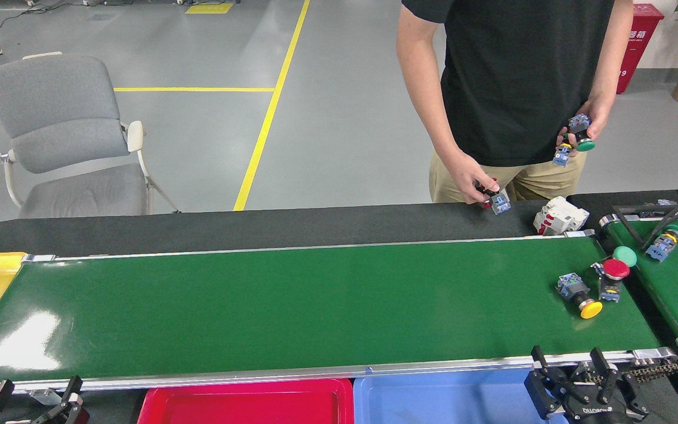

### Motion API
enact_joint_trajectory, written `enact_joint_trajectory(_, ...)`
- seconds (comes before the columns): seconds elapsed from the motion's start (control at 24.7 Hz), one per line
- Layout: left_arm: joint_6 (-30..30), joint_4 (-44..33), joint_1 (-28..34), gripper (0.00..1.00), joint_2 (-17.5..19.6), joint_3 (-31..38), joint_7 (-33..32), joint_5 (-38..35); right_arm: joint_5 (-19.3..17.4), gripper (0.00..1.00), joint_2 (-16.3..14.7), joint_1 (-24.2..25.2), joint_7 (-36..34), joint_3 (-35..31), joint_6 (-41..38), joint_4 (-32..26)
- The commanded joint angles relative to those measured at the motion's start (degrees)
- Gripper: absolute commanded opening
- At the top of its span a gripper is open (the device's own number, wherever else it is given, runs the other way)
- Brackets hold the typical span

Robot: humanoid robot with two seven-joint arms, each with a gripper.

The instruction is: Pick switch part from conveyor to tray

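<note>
Head view: right gripper (574, 360) sits at the near edge of the conveyor (292, 306), over the blue tray (433, 400), its two dark fingers (540, 360) standing apart with nothing between them. Left gripper (36, 393) is low at the near left corner, fingers likewise apart and empty.

Nearest task item: the yellow-capped switch part (577, 293), lying on its side on the belt near the right end, cap pointing toward the near rail, blue-grey contact block toward the far side. Just beside it stands a red-capped switch part (611, 277), and a green-capped one (624, 255) lies at the belt's right edge. The red tray (245, 403) lies left of the blue one.

Handling judgement: small, rigid plastic, likely light. The domed cap looks smooth and rounded, so a pinch there may slip; the squarer contact block or the neck below the cap offers flatter faces. Red neighbour is close, so finger clearance on that side is tight.

Further out: a person (521, 82) stands behind the belt, one hand (471, 176) holding a switch at the far edge of the black mat (256, 224), the other hand (586, 126) holding more. A second narrower belt (677, 282) at right carries another switch.
</note>
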Motion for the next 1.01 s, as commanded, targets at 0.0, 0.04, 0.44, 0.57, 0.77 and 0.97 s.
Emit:
enact_joint_trajectory(0.0,0.0,-0.6,-0.1,1.0,0.7,0.2,0.1,-0.2,-0.2,1.0,-0.3,-1.8,0.4,-0.3,0.2,1.4)
enact_joint_trajectory(0.04,0.1,-0.6,-0.1,1.0,0.6,0.2,0.0,-0.2,-0.2,1.0,-0.4,-2.4,0.4,-0.3,0.2,2.0)
enact_joint_trajectory(0.44,0.0,-0.3,-1.1,1.0,0.7,0.1,0.0,-0.7,0.3,1.0,-1.8,-11.5,0.4,0.1,0.2,11.7)
enact_joint_trajectory(0.57,0.0,-0.2,-1.6,1.0,0.7,0.0,0.0,-0.7,0.4,1.0,-1.9,-13.6,0.4,0.2,0.2,13.9)
enact_joint_trajectory(0.77,0.1,-0.2,-2.0,1.0,0.7,-1.2,0.0,-0.7,0.6,0.95,-1.1,-17.9,0.4,3.3,1.6,19.1)
enact_joint_trajectory(0.97,0.2,-0.1,-2.2,1.0,0.7,-1.5,0.0,-0.7,0.6,0.4,-3.2,-18.6,0.3,10.5,8.1,20.7)
